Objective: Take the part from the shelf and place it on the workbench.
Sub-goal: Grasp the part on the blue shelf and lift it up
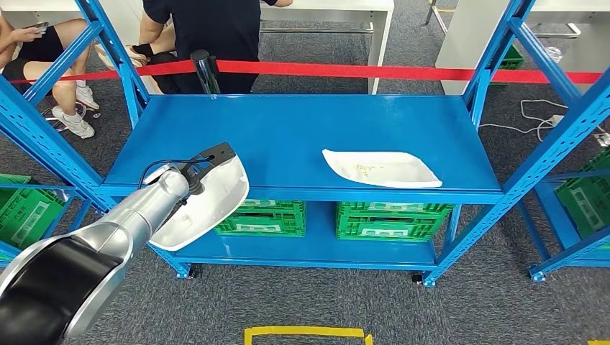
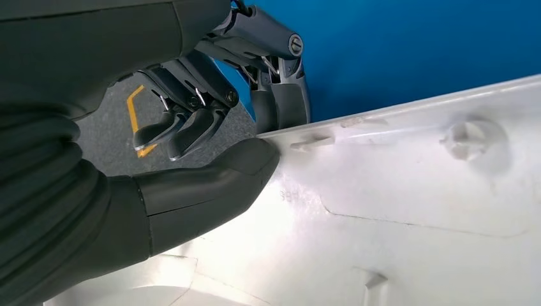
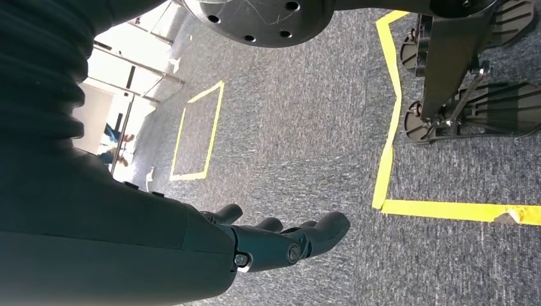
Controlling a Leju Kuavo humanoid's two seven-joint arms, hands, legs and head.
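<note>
My left hand (image 1: 188,177) grips a white curved plastic part (image 1: 216,205) by its edge, just over the front left edge of the blue bench top (image 1: 288,122). In the left wrist view the thumb (image 2: 210,185) presses on the part's inner face (image 2: 395,210) and the dark fingers (image 2: 281,95) wrap behind its rim. A second white part (image 1: 381,169) lies flat on the bench top at the right. My right hand (image 3: 281,242) hangs over the grey carpet, its fingers loosely stretched out, holding nothing.
Green crates (image 1: 392,219) stand on the lower blue shelf. Blue racks (image 1: 554,136) flank the bench on both sides. A red barrier tape (image 1: 360,72) runs behind it, with people (image 1: 208,36) beyond. Yellow floor tape (image 1: 306,333) marks the carpet in front.
</note>
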